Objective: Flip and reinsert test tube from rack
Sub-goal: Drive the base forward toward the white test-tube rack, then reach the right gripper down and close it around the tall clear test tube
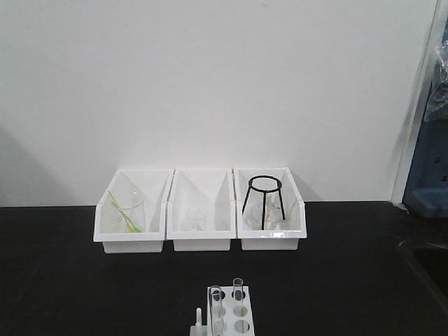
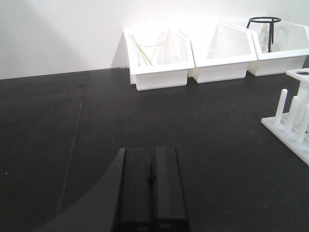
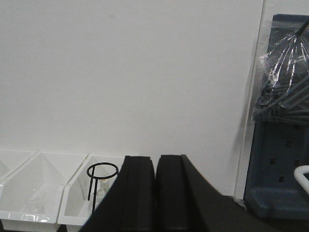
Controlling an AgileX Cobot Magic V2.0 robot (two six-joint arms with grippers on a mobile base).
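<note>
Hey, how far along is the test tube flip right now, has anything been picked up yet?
Nothing looks done yet: two test tubes stand in the rack, untouched. Nothing is in hand: the left gripper and the right gripper are both shut and empty, neither at the rack. Left to do: grasp a tube, lift it out, flip it and reinsert it.

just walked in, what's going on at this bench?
Nothing is being handled right now. Two test tubes stand upright in the white rack at the near edge of the black table. The left gripper is shut and empty over bare table, with the rack off to its right. The right gripper is also shut and empty, pointing toward the back wall. Three white bins by the wall hold glassware and a black wire stand. No tube has been picked up yet.
</note>
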